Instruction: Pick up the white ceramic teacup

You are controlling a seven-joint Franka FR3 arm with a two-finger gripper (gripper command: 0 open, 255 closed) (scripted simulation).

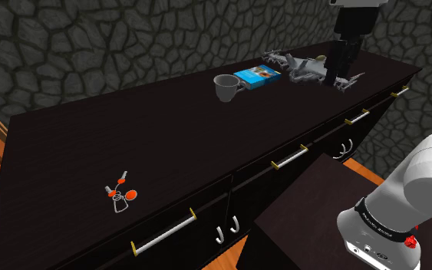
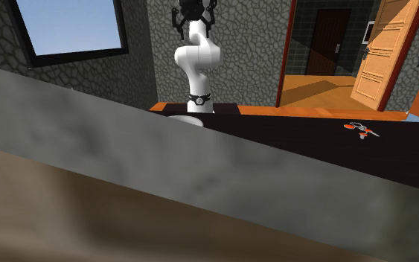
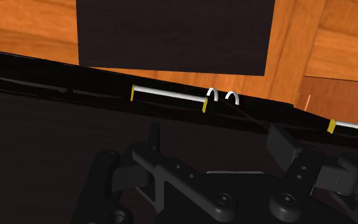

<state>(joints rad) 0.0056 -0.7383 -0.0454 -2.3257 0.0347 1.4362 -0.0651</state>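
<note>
One long dark counter (image 1: 68,146) carries everything, its drawer handles (image 1: 164,232) lining the front edge. The white arm (image 1: 429,165) rises from its stand (image 1: 298,230) just off that front edge. It holds the black gripper (image 1: 343,70) above the counter's end at the shoulder view's right, over a grey model fighter jet. In the wrist view the two fingers stand well apart with nothing between them, so the gripper is wide open and empty, probably spread in readiness for a grasp not yet begun.

Beside the jet, toward the middle of the counter, lies a flat blue box (image 1: 257,75). The cup (image 1: 225,86) stands upright just beside it, near the back edge, its handle turned toward the box; whether they touch I cannot tell. The gripper is well apart from the cup. I judge the box crowds the handle side, so the rim is the easier hold. Small orange-tipped oddments (image 1: 119,195) lie near the front edge, far along the other way.
</note>
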